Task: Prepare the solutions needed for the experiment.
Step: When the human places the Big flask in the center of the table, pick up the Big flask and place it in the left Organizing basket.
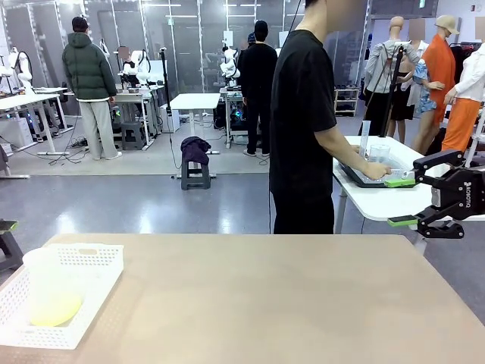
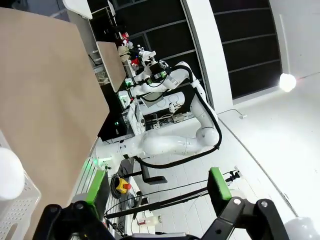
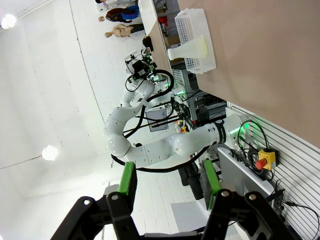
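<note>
A basket (image 1: pixel 83 262) sits on the table's (image 1: pixel 265 296) near left corner, holding a flask (image 1: pixel 47 292). A person (image 1: pixel 307 121) stands beyond the far right edge, at another table (image 1: pixel 379 199).

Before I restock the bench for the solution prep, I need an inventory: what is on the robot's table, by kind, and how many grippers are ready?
White perforated baskets: 1
Translucent flasks holding yellow-green solution: 1
Open grippers: 2 (left gripper, right gripper)
Total: 4

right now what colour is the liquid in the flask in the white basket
Pale yellow-green liquid, seen best in the front view, low in the flask.
</note>
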Tool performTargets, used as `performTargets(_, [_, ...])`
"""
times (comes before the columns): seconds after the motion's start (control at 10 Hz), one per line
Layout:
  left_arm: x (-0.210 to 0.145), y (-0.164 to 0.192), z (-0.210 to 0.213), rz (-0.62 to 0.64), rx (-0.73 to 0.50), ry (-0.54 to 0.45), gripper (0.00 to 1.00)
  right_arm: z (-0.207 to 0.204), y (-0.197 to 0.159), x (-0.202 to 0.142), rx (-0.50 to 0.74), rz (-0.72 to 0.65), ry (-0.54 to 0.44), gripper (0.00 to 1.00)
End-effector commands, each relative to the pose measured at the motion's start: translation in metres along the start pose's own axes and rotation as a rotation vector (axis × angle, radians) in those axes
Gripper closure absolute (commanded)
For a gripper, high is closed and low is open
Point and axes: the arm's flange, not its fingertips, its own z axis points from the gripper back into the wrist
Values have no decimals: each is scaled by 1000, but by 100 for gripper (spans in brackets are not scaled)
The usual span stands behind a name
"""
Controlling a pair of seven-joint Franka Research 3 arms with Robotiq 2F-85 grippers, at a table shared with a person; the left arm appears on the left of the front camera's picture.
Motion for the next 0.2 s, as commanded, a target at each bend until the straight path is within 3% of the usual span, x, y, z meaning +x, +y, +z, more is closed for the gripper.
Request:
performTargets(0.0, [3,0,1,-21,7,0,0,2,2,0,-4,-1,5,34])
performTargets(0.1, [3,0,1,-21,7,0,0,2,2,0,-4,-1,5,34])
